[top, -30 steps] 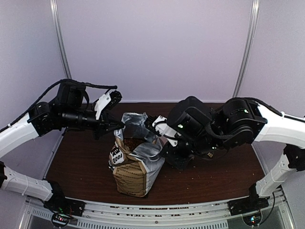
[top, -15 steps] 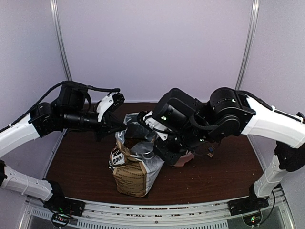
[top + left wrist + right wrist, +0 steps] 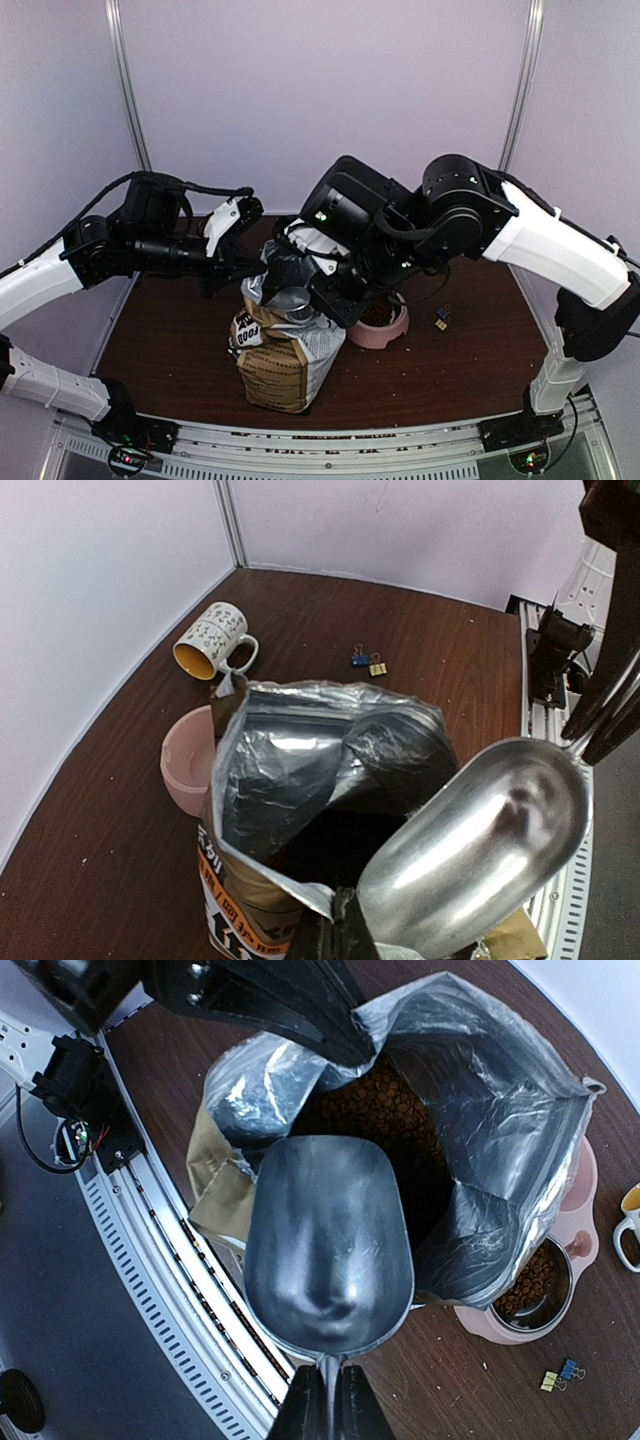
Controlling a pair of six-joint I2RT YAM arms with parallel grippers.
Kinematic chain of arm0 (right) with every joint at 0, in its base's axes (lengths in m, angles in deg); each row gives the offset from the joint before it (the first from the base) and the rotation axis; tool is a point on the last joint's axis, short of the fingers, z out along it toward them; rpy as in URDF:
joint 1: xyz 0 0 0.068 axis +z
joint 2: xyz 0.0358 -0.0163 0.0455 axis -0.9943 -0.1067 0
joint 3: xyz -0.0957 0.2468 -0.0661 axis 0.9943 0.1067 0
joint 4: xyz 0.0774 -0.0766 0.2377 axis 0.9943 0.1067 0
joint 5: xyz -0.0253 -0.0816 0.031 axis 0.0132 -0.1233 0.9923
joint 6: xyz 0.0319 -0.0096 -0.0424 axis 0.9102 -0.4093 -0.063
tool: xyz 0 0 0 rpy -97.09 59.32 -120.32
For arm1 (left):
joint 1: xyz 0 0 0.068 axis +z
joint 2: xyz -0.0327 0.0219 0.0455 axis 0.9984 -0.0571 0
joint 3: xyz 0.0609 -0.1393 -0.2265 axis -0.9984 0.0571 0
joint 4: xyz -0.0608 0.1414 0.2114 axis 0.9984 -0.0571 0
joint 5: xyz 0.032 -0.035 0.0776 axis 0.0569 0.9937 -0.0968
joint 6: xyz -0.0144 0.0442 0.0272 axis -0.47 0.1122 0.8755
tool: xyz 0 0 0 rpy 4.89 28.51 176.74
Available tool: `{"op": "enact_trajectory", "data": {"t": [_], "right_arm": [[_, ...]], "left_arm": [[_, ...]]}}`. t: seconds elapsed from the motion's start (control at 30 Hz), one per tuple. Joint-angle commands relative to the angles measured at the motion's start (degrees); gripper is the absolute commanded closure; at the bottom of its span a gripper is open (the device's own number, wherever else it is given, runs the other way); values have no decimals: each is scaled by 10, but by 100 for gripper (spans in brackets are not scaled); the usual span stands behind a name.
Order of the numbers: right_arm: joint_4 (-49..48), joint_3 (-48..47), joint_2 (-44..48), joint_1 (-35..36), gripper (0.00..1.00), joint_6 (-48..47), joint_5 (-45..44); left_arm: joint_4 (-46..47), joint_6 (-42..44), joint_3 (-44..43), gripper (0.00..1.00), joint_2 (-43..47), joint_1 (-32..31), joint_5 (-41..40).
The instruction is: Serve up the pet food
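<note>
- Right gripper (image 3: 325,1407) is clamped on the thin handle of a metal scoop (image 3: 328,1245), with the jaws closed down to the handle's width.
- The scoop is held over the rim of the open bag mouth, hollow side turned toward the wrist camera. Only bare metal is seen inside it.
- Left gripper (image 3: 243,265) is pinched shut on the foil rim of the bag (image 3: 283,365), at the bag's left side in the top view.
- The bag is stood upright on the dark wooden table (image 3: 160,340), its foil-lined mouth spread wide.
- Pet food (image 3: 385,1110) is seen as a brown heap deep inside the bag. A smaller portion is seen in one compartment of the pink bowl (image 3: 583,1175).
- The pink bowl is set just beside the bag, on its right.
- Binder clips (image 3: 441,320) are seen on the table further right, apart from the bowl.
- A mug (image 3: 212,640) is placed beyond the bowl, toward the back wall.
</note>
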Motion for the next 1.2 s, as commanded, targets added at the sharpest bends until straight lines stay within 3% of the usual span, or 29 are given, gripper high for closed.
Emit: {"op": "enact_trajectory", "data": {"t": [0.0,0.3,0.53,0.73,0.93,1.17], "right_arm": [[16,17,-17,-10,100,12,36],[8,52,-27,-31,100,38,59],[-16,3,-57,-55,100,49,75],[19,-22,-86,-59,100,44,94],[64,16,-85,-60,100,43,152],[16,89,-105,-78,100,56,208]], "left_arm": [[45,7,3,100,11,-12,21],[65,2,14,100,30,-17,41],[65,3,15,100,26,-28,46],[65,5,16,100,25,-35,42],[74,-1,21,100,27,-40,33],[76,-2,23,100,24,-46,34]]}}
